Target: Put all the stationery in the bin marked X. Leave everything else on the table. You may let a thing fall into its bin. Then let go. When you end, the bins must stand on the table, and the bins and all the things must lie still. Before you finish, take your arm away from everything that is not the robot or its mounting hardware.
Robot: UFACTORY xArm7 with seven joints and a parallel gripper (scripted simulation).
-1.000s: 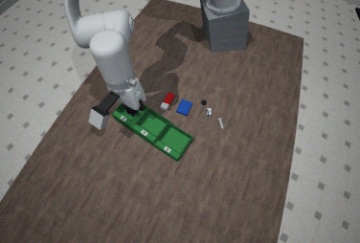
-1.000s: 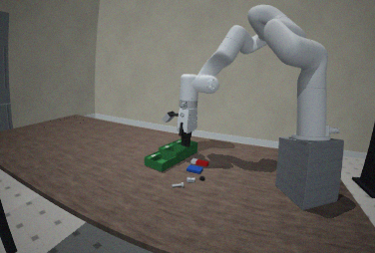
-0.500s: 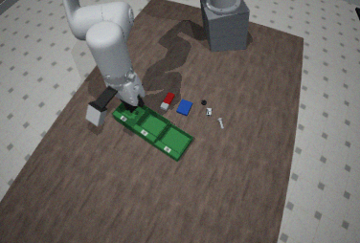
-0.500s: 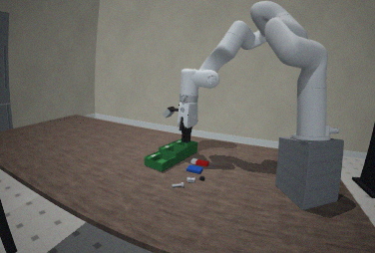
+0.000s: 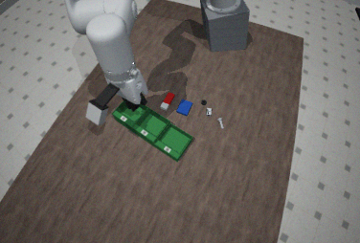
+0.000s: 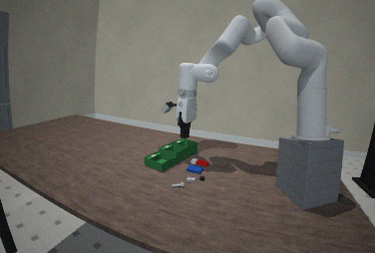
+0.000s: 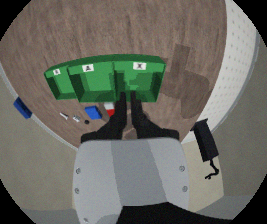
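Note:
My gripper (image 5: 136, 107) (image 6: 185, 136) (image 7: 128, 98) is shut and empty, a narrow gap between its fingertips. It hangs above the rear edge of the green bin marked X (image 5: 123, 118) (image 7: 161, 82), the end one of three joined bins. Shadows fall inside that bin; I see no separate thing in it. A red and white block (image 5: 168, 99) (image 6: 201, 163) (image 7: 109, 106) lies beside the bins, partly behind a finger in the wrist view. Near it lie a blue block (image 5: 185, 107) (image 6: 194, 169) (image 7: 93, 112), a small black round thing (image 5: 204, 102) (image 6: 201, 178) and a small white piece (image 5: 209, 112) (image 6: 190, 179).
A pale bolt-like thing (image 5: 220, 122) (image 6: 178, 185) (image 7: 64, 115) lies at the end of the row of small things. The bin marked A (image 7: 88, 68) is in the middle, and the third bin (image 5: 176, 141) is beyond it. The arm's grey pedestal (image 5: 227, 28) (image 6: 311, 171) stands behind.

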